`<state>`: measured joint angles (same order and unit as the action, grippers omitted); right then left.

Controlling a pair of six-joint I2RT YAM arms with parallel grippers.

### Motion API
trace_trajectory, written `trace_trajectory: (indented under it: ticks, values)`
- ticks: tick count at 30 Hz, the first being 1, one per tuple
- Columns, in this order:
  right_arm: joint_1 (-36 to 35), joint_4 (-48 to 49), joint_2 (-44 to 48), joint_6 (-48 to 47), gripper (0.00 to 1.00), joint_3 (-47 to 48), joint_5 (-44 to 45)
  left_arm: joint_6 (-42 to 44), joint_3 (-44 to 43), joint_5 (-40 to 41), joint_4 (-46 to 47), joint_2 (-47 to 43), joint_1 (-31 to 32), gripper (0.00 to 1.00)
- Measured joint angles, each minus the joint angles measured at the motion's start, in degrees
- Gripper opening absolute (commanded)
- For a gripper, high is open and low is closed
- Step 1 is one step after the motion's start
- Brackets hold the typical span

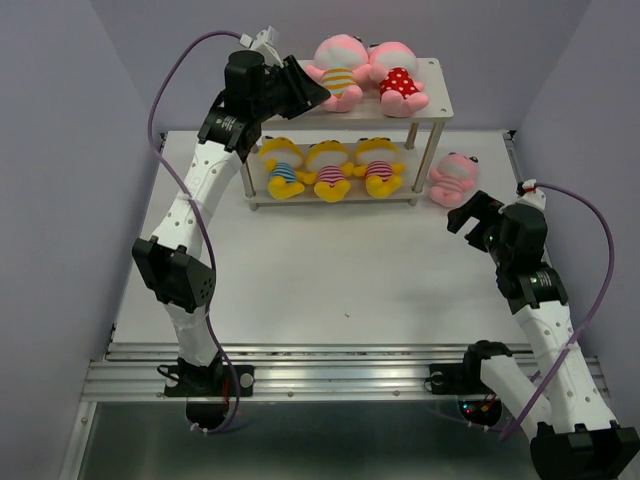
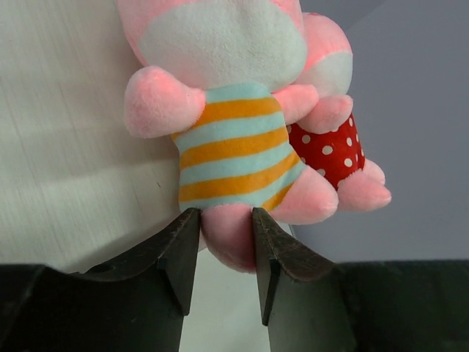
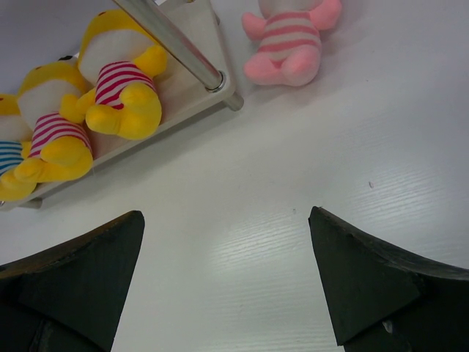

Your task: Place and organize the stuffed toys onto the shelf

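Note:
The shelf stands at the back of the table. On its top board lie a pink toy in orange and teal stripes and a pink toy in red polka dots. My left gripper is at the top board's left end, partly open around one foot of the striped pink toy; the polka-dot toy lies against it. Three yellow toys sit on the lower board. A pink striped toy lies on the table right of the shelf. My right gripper is open and empty just in front of it.
In the right wrist view the shelf's metal leg stands between the yellow toys and the pink toy on the table. Purple walls close in the table on the left, right and back. A metal rail runs along the near edge.

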<state>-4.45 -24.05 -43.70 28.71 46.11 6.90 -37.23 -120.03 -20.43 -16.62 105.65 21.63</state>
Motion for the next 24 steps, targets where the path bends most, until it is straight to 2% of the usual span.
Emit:
trace_trajectory:
  ticks: [2, 3, 15, 18, 21, 24]
  values:
    - [0.0, 0.0, 0.0, 0.0, 1.0, 0.0, 0.0, 0.13, 0.0, 0.0, -0.09, 0.0, 0.0, 0.5]
    - [0.0, 0.0, 0.0, 0.0, 1.0, 0.0, 0.0, 0.17, 0.0, 0.09, -0.35, 0.0, -0.11, 0.55]
    - [0.0, 0.0, 0.04, 0.0, 1.0, 0.0, 0.0, 0.76, 0.0, 1.01, -0.48, -0.07, -0.42, 0.57]
    - [0.0, 0.0, 0.04, 0.0, 1.0, 0.0, 0.0, 1.01, 0.0, 0.98, -0.48, -0.07, -0.42, 0.61]
    - [0.0, 0.0, 0.02, 0.0, 1.0, 0.0, 0.0, 1.36, 0.15, 0.98, -0.5, -0.15, -0.42, 0.7]
    - [0.0, 0.02, -0.09, 0.0, 1.0, 0.0, 0.0, 1.95, 1.62, 1.22, -0.37, -1.01, -0.42, 0.72]
